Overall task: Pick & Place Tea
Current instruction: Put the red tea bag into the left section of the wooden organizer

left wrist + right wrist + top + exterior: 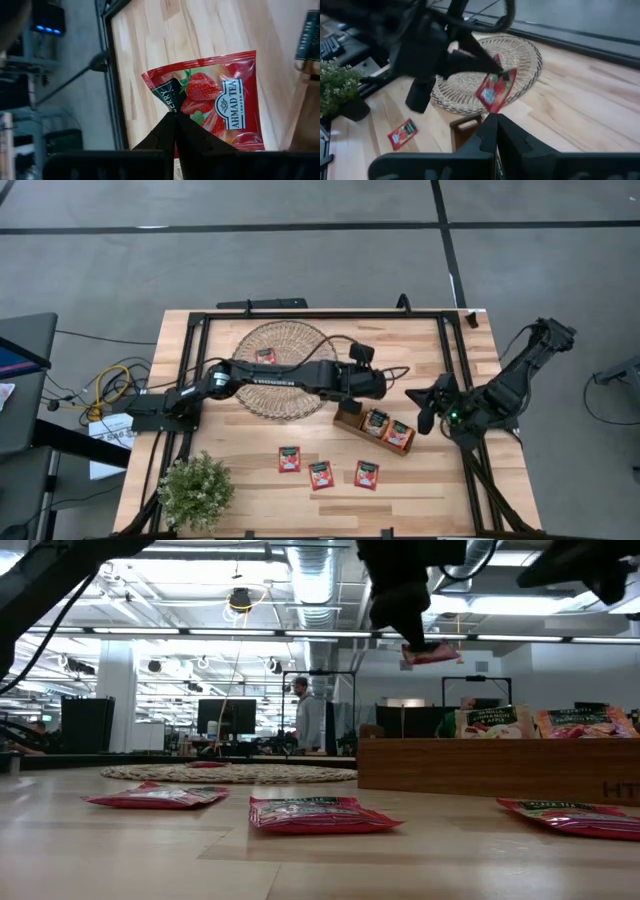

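The left gripper (175,120) has its fingers pinched on one corner of a red strawberry tea sachet (210,105), which hangs clear of the table with its flat face dangling away from the fingertips. Just beyond and below stands the narrow brown wooden tray (375,428), whose near compartment looks empty, so this arm is the nearer. Farther right, the right gripper (428,412) is moving, fingers pressed together, empty.

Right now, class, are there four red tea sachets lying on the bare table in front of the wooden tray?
No: the high view shows only three red sachets on the bare wood in front of the tray.
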